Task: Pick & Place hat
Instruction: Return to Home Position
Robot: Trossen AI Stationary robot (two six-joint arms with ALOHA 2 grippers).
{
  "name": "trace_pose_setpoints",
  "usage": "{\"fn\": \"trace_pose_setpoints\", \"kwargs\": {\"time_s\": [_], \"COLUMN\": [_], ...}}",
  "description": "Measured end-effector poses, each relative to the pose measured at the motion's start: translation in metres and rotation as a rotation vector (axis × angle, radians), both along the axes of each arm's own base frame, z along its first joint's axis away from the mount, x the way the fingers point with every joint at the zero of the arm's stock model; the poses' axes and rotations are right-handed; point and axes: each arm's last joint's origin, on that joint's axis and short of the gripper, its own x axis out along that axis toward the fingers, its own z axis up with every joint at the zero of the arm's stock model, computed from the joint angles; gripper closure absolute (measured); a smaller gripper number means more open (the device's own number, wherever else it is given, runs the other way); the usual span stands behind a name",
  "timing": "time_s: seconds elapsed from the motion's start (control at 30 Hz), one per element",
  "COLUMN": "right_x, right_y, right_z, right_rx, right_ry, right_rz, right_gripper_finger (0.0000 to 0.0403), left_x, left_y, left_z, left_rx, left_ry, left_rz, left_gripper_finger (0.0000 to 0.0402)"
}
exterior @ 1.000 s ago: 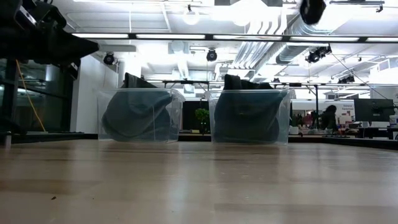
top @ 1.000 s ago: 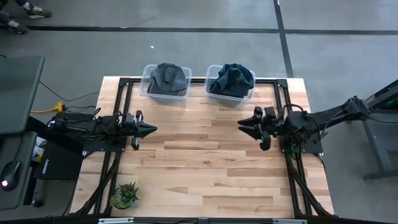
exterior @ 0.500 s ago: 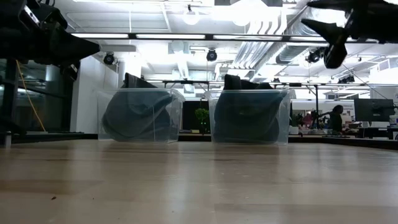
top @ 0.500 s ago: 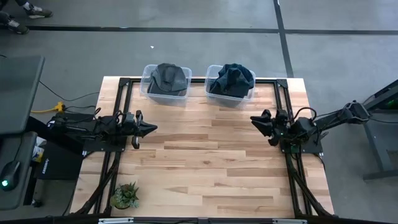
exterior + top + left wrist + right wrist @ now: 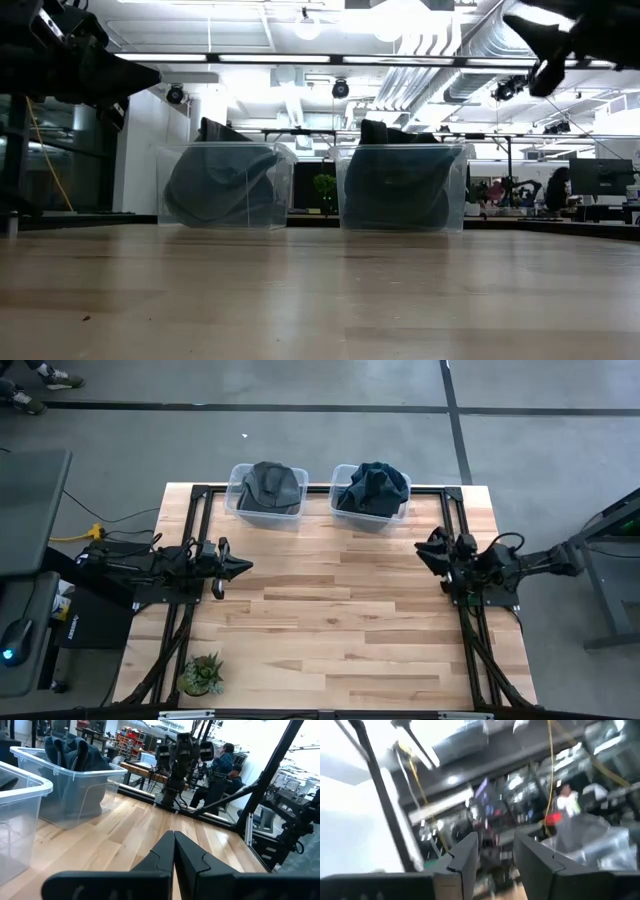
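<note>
1. My left end effector (image 5: 243,567) hovers over the left part of the worktop (image 5: 330,620). Its two fingers are pressed together and nothing is between them.
2. My right end effector (image 5: 431,549) hangs at the right edge of the worktop. In the right wrist view there is a gap between its fingers, and it carries nothing.
3. The gray cap (image 5: 268,484) lies inside the left bin (image 5: 262,515), at the far side of the worktop.
4. The dark caps (image 5: 372,484) lie heaped in the right bin (image 5: 355,517), just beside the left one. I cannot count them in the heap.
5. No cap lies on the bare wood, so I judge the placing is finished and only the parking of the arms remains.
6. I expect a cap to be light and soft. The crown probably folds and sags under the fingers, while the brim is stiffer.
7. If I had to pick one again, I would pinch the brim, or a thick fold of the crown, from above. A thin pinch of cloth could slip out.
</note>
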Motion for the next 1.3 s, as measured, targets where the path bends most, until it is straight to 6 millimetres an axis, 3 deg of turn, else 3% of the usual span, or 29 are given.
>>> {"fn": "trace_pose_setpoints", "kwargs": {"time_s": [0.13,0.33,0.67,0.93,1.3], "right_x": [-0.009,-0.003,0.000,0.001,0.001], "right_y": [-0.001,0.001,0.002,0.003,0.003], "right_z": [-0.007,-0.018,-0.041,-0.042,-0.041], "right_rx": [0.010,0.011,0.006,-0.095,-0.096], "right_ry": [0.043,0.196,0.439,0.458,0.454], "right_rz": [0.046,0.142,0.150,0.151,0.152], "right_gripper_finger": [0.0303,0.0326,0.0351,0.0356,0.0352], "left_x": [0.000,0.000,0.000,0.000,0.000], "left_y": [0.000,0.000,0.000,0.000,0.000], "left_z": [0.000,0.000,0.000,0.000,0.000], "left_rx": [0.000,0.000,0.001,0.001,0.001], "left_ry": [0.000,0.000,0.000,0.001,0.000], "left_rz": [0.000,0.002,-0.013,-0.013,-0.013], "left_gripper_finger": [0.0400,0.0400,0.0400,0.0400,0.0400]}}
